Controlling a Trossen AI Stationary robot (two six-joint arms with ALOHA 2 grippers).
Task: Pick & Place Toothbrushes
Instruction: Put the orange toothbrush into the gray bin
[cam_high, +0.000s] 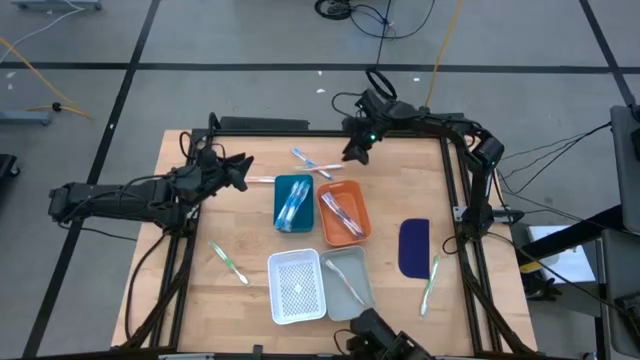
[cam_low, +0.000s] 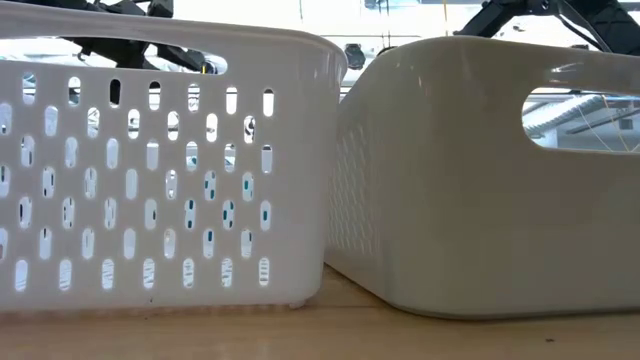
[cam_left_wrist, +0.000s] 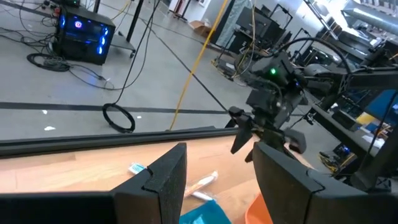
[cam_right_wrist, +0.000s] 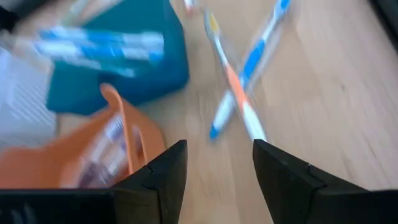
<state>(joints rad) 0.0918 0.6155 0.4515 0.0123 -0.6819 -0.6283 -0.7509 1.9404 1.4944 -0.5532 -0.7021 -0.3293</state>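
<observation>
Right claw (cam_high: 352, 153): hung over the far side of the tabletop (cam_high: 400, 190), fingers parted, nothing between them. Just beside it, toward the left arm, lay the crossed pair of toothbrushes (cam_high: 312, 163), one blue-accented (cam_right_wrist: 249, 65), one orange-accented (cam_right_wrist: 233, 87); in the right wrist view both sat directly ahead of the gap, their long axes forming an X, running roughly away from the fingers. Right arm clearly nearer; judged the likely next pick.

Left claw (cam_high: 240, 170): hovered over the far left part of the tabletop, fingers apart and empty, a pale toothbrush (cam_high: 262, 180) just beside it.

Loose toothbrushes, counted: five. Crossed pair; pale one by the left claw; green one (cam_high: 229, 262), near-left, lying diagonally; green one (cam_high: 429, 285), near-right, beside the dark blue flat piece (cam_high: 413, 248).

Containers, counted: four. Teal tray (cam_high: 293, 202), holding blue brushes; orange tray (cam_high: 343, 214), holding several; white perforated basket (cam_high: 297, 286), contents unclear; pale grey bin (cam_high: 348, 283), holding at least one.
</observation>
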